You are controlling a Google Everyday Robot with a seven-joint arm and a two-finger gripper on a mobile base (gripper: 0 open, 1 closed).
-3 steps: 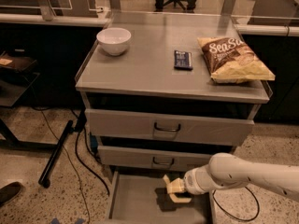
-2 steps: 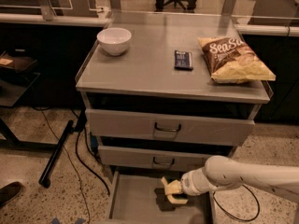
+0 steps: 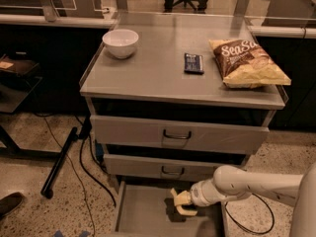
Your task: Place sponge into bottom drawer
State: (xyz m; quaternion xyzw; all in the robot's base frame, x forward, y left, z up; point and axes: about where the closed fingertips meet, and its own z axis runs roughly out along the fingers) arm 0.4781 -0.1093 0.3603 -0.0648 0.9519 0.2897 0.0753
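Note:
The bottom drawer point(image 3: 145, 214) is pulled out, showing its flat grey floor. My gripper point(image 3: 181, 204), on the white arm coming in from the right, hangs low over the right part of that floor. It is shut on the sponge point(image 3: 178, 197), its own yellow fingers showing at the tip. A dark shadow lies on the drawer floor just under it. I cannot tell whether the sponge touches the floor.
On the cabinet top are a white bowl point(image 3: 120, 42), a dark wrapped bar point(image 3: 193, 62) and a chip bag point(image 3: 251, 63). The two upper drawers point(image 3: 177, 135) are closed. Cables and a black pole point(image 3: 61, 159) lie on the floor at the left.
My gripper has moved a little to the left and further over the open bottom drawer, still holding the sponge. Nothing on the cabinet top has moved.

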